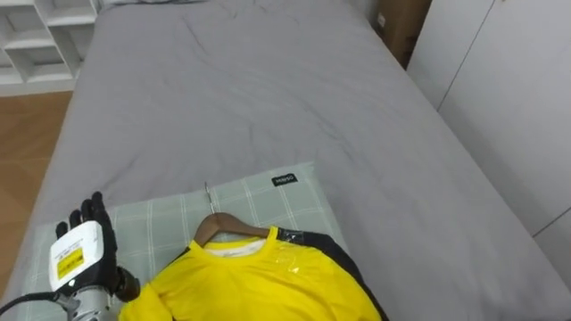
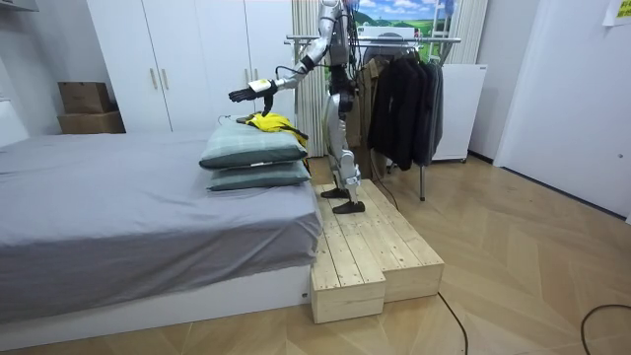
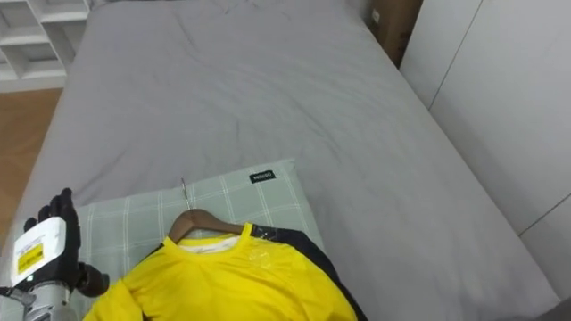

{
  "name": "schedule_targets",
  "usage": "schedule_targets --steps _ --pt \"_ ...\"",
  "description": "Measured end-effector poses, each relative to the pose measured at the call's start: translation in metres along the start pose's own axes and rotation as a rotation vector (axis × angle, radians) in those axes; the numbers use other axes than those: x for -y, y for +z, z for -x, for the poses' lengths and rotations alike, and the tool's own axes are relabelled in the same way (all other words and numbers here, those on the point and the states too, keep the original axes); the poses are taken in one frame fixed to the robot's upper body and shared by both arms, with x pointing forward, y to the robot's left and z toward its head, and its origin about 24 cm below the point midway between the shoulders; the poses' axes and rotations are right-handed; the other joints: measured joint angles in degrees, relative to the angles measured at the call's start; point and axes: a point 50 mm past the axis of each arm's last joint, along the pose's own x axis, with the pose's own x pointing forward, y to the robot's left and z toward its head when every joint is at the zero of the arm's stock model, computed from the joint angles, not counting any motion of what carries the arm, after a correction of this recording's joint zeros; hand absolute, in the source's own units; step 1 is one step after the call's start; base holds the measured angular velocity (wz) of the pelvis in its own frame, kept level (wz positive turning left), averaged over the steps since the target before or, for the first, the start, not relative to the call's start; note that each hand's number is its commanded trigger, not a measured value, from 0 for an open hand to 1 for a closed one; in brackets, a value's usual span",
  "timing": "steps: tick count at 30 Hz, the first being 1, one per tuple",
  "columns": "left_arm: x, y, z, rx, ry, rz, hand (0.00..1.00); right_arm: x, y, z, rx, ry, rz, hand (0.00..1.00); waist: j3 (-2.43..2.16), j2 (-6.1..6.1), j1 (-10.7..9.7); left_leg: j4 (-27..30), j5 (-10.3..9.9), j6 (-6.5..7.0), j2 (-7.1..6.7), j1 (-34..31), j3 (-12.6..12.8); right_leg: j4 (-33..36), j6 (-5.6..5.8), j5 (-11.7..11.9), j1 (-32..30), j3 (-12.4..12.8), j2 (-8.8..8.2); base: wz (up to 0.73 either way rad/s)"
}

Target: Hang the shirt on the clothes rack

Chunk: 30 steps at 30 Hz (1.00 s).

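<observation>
Yellow shirt (image 1: 254,285) on wooden hanger (image 1: 217,224) lies atop green checked pillow (image 1: 161,218) on grey bed (image 1: 268,98). L hand (image 1: 82,248) hovers over pillow's left edge w/ fingers straight, holding nothing. Robot stands on wooden platform (image 2: 365,247) beside bed.

The bottom edge is cutting off the yellow shirt (image 1: 250,285), so you are missing its hem and sleeves. Its collar is covering the arms of the wooden hanger (image 1: 211,227), leaving you the neck and hook. The left hand (image 1: 85,250) is facing away from you, hiding its palm.
</observation>
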Motion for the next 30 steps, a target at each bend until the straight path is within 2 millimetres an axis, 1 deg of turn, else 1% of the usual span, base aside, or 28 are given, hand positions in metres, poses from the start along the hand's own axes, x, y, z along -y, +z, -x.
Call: schedule_targets --steps 1,2,6,7,9,12,13,15,16,17,19,24,25,28,30 --pt "0.000 0.005 -0.003 0.009 -0.007 -0.008 0.00 0.001 0.004 0.000 0.006 -0.003 0.017 0.00 0.34 0.19 -0.10 0.55 0.00 0.00 0.00 -0.78 0.02 -0.01 0.00 0.29 -0.56 0.04 -0.01 0.00" --pt "-0.001 0.009 -0.008 0.014 -0.010 -0.014 0.00 0.003 0.009 -0.001 0.013 -0.008 0.025 0.00 0.55 0.42 -0.30 0.75 0.01 0.02 -0.01 -1.60 0.01 -0.03 0.02 0.49 -1.24 0.07 -0.05 0.00" --pt "-0.006 0.019 -0.018 0.014 -0.006 -0.005 0.00 0.004 0.022 -0.001 0.037 -0.017 0.030 0.00 0.86 0.73 -0.65 1.51 0.22 0.30 0.00 -4.04 0.21 0.70 0.01 0.78 -3.82 0.16 -0.29 -0.03" --pt "-0.008 0.022 -0.021 0.017 -0.001 -0.003 0.00 0.005 0.027 -0.001 0.049 -0.021 0.030 0.00 0.97 0.73 -0.92 1.50 0.53 0.36 -0.05 -4.88 0.23 1.23 0.01 0.78 -4.89 0.14 -0.48 0.00" --pt "-0.010 0.025 -0.023 0.020 0.002 -0.002 0.00 0.005 0.036 -0.001 0.069 -0.021 0.017 0.00 1.04 0.69 -1.24 1.52 0.82 0.43 -0.10 -5.97 0.47 2.00 -0.02 0.80 -6.54 0.34 -0.64 -0.04" --pt "-0.010 0.026 -0.023 0.024 0.000 -0.002 0.00 0.004 0.045 -0.001 0.094 -0.017 0.035 0.00 1.51 0.35 -1.54 1.66 1.11 0.40 -0.07 -7.09 0.86 2.37 -0.15 1.01 -8.01 0.75 -0.66 -0.06" --pt "-0.011 0.028 -0.025 0.025 0.002 0.001 0.00 0.004 0.049 -0.001 0.102 -0.017 0.039 0.00 1.75 0.21 -1.78 2.18 1.12 0.39 -0.07 -7.96 0.85 2.95 -0.16 1.01 -8.89 0.71 -0.71 0.00" --pt "-0.012 0.031 -0.027 0.022 -0.001 0.008 0.00 0.004 0.053 -0.001 0.112 -0.019 0.040 0.00 1.89 0.16 -1.94 2.92 1.12 0.39 -0.05 -9.45 0.87 3.31 -0.24 1.06 -10.17 0.60 -0.80 0.00" --pt "-0.012 0.031 -0.028 0.015 -0.003 0.022 0.00 0.004 0.057 -0.001 0.120 -0.025 0.040 0.00 2.13 0.21 -2.44 3.41 1.12 0.38 -0.05 -10.25 0.85 3.75 -0.28 1.08 -10.94 0.29 -0.93 0.05" --pt "-0.013 0.032 -0.028 0.012 -0.002 0.027 0.00 0.003 0.059 -0.001 0.127 -0.029 0.040 0.00 2.18 0.17 -2.88 3.56 1.13 0.38 -0.08 -10.91 0.82 4.02 -0.31 1.10 -11.66 0.19 -1.03 0.04" --pt "-0.014 0.034 -0.029 0.012 -0.002 0.038 0.00 0.002 0.061 -0.001 0.131 -0.037 0.040 0.00 2.31 0.00 -3.07 4.33 1.13 0.38 -0.08 -12.00 0.86 4.13 -0.37 1.13 -12.39 0.13 -1.07 0.00" --pt "-0.014 0.041 -0.030 0.036 -0.011 0.035 0.00 0.003 0.064 0.000 0.136 -0.048 0.041 0.00 2.44 -0.21 -3.10 5.44 1.13 0.38 -0.29 -13.85 0.94 5.38 -0.35 1.12 -14.42 0.18 -1.47 0.00" --pt "-0.014 0.043 -0.031 0.047 -0.023 0.031 0.00 0.003 0.066 0.000 0.142 -0.047 0.046 0.00 2.56 -0.41 -3.12 5.54 1.24 0.56 -0.42 -14.10 0.99 5.85 -0.33 1.09 -14.88 0.29 -1.65 0.00" --pt "-0.011 0.049 -0.030 0.078 -0.063 0.016 0.00 0.003 0.072 0.000 0.160 -0.043 0.046 0.00 2.57 -0.43 -3.14 5.64 1.40 0.81 -0.89 -14.44 1.04 5.99 -0.25 1.05 -15.15 0.34 -1.88 0.00" --pt "-0.010 0.051 -0.030 0.089 -0.083 0.015 0.00 0.002 0.074 0.000 0.166 -0.036 0.062 0.00 2.56 -0.41 -3.14 5.75 1.47 0.86 -0.90 -14.41 1.05 6.17 -0.23 1.04 -15.15 0.34 -2.01 0.00"
